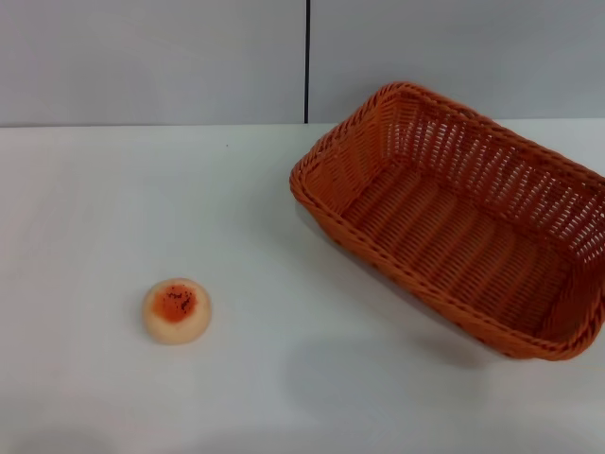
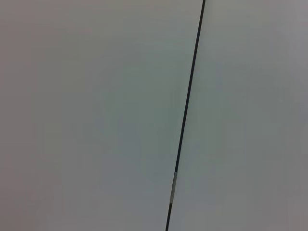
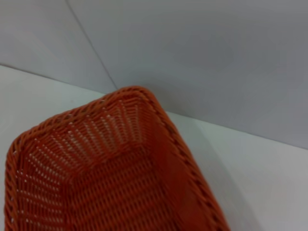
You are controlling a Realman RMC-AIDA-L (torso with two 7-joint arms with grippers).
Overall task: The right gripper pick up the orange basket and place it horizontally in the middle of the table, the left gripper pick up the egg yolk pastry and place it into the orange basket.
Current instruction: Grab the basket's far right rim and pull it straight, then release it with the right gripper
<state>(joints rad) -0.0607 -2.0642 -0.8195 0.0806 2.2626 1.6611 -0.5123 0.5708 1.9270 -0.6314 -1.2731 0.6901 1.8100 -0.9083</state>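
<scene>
The orange basket [image 1: 454, 222] lies empty at the right of the white table [image 1: 284, 397], set at a slant, its long side running from the back middle toward the front right. The right wrist view looks down on one end of the orange basket [image 3: 110, 178] from close by. The egg yolk pastry [image 1: 177, 309], a small cream dome with an orange-red patch on top, sits alone at the front left of the table. Neither gripper shows in any view.
A grey wall [image 1: 151, 57] with a dark vertical seam [image 1: 307, 57] stands behind the table. The left wrist view shows only that wall [image 2: 96, 115] and a seam [image 2: 185, 115].
</scene>
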